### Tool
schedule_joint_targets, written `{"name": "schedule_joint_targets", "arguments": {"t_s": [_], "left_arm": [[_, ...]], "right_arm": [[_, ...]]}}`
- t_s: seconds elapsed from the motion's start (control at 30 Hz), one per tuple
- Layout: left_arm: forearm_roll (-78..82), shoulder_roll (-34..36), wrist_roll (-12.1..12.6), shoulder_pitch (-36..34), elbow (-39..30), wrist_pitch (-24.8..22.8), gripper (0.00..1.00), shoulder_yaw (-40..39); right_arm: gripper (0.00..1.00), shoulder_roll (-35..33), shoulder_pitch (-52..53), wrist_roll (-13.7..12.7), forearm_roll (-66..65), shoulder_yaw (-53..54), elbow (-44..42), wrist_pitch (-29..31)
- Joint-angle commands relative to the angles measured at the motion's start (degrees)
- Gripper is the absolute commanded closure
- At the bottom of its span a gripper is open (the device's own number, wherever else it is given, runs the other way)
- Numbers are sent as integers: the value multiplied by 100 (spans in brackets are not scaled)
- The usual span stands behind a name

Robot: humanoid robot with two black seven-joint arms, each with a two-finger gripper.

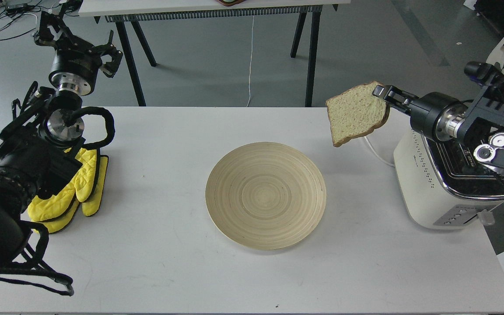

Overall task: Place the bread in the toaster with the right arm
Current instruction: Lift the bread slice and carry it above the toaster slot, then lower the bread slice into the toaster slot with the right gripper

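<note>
You've got the white bench (155,262) filling the view, and the toaster (427,188) at its right end is your landmark. Left of the toaster, mid-bench, sits the round wooden plate (265,195), bare. Far left of it, at the opposite edge, lies a yellow oven mitt (75,192), partly under your left arm. Behind the bench there's grey floor, the black legs of another table and a thin white cord hanging down.

Now the bread (357,113): it's off the bench, hanging in the air up and to the left of the toaster, above the gap between plate and toaster. Your right hand (385,97) pinches it at its upper right corner, reaching in across the toaster's top. The slice hangs broad face toward you, tilted, its free end pointing down-left, away from the slots. My read: it has to travel right and turn edge-down, lined up with a slot.

Your left hand (105,54) is raised well away, fingers spread, holding nothing.
</note>
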Motion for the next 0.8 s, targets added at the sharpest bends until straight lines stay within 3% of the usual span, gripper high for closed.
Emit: {"name": "schedule_joint_targets", "arguments": {"t_s": [0.0,0.3,0.47,0.77], "left_arm": [[0,1,0,1,-6,0,0,0],[0,-17,0,1,-5,0,0,9],[0,-34,0,1,12,0,0,9],[0,-34,0,1,12,0,0,9]], "right_arm": [[98,-661,342,-133,-1035,47,129,374],[98,-1831,773,-863,-1969,47,296,1420],[99,-2183,773,-995,-1961,56,402,1763],[99,-2306,677,-1188,-1943,29,481,1790]]}}
